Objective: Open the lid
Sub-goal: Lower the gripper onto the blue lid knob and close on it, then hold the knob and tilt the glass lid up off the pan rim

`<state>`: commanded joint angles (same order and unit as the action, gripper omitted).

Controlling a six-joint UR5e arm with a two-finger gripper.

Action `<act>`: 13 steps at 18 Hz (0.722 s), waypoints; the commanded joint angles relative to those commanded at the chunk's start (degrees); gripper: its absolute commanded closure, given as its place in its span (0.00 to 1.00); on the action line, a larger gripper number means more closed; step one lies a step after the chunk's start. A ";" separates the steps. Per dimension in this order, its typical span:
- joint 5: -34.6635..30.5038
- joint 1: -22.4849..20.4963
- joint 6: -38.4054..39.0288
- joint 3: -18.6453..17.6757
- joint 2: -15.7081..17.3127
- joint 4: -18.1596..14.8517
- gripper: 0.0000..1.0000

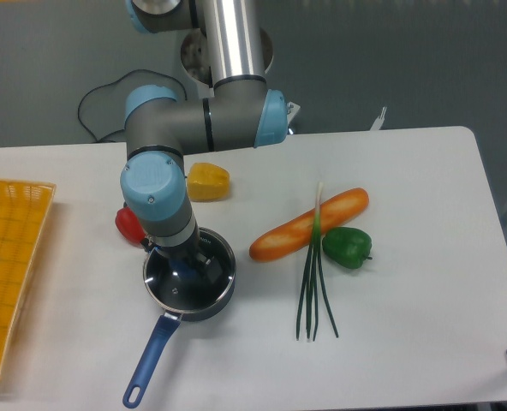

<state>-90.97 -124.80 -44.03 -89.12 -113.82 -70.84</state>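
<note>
The lid (195,284) is a clear glass disc with a thin metal rim, lying flat on the small dark saucepan (222,295). The pan's long blue handle (151,358) points toward the front left. My gripper (181,259) reaches straight down onto the middle of the lid, under the grey and blue wrist (155,195). The wrist and gripper body partly hide the lid's blue knob. The jaws are not shut on the knob.
A red pepper (128,224) lies just left of the pan, partly behind the wrist, with a yellow pepper (209,181) behind it. To the right are an orange bread loaf (309,224), a green pepper (348,246) and green onions (313,287). A yellow basket (9,265) is at the left edge.
</note>
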 joint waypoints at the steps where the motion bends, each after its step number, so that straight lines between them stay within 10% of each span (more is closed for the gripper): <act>1: 0.00 0.09 0.09 0.00 0.09 0.00 0.00; 8: 0.26 0.09 1.76 -0.18 0.09 -0.09 0.01; 13: 0.53 0.18 4.13 0.26 -0.35 0.00 0.19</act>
<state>-90.44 -124.63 -39.91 -88.86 -114.17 -70.84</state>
